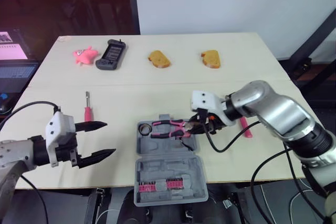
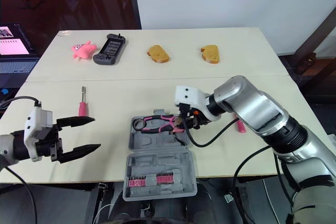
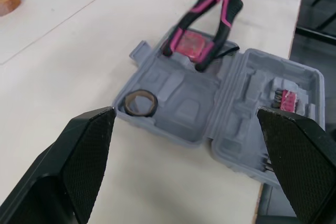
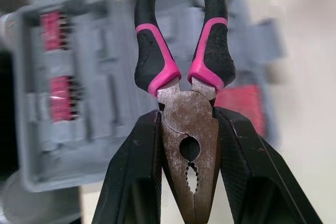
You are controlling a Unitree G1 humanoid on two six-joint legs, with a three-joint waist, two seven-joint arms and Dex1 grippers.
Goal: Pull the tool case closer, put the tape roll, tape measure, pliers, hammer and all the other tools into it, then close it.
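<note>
The grey tool case [image 1: 169,167] lies open near the table's front edge, with pink bits in its near half. A black tape roll [image 1: 145,128] and a red tape measure [image 3: 189,43] rest in its far half. My right gripper [image 1: 195,124] is shut on the metal head of the pink-and-black pliers [image 1: 169,127], whose handles stretch over the case's far half. A pink hammer [image 1: 245,127] lies on the table behind my right arm. A pink screwdriver [image 1: 87,110] lies left of the case. My left gripper [image 1: 98,140] stands open left of the case, holding nothing.
Along the table's far side sit a pink toy [image 1: 85,54], a black handheld device [image 1: 111,54] and two bread pieces [image 1: 158,59] [image 1: 210,59]. A laptop [image 1: 13,64] stands off the table's left edge. Cables hang from my right arm near the case.
</note>
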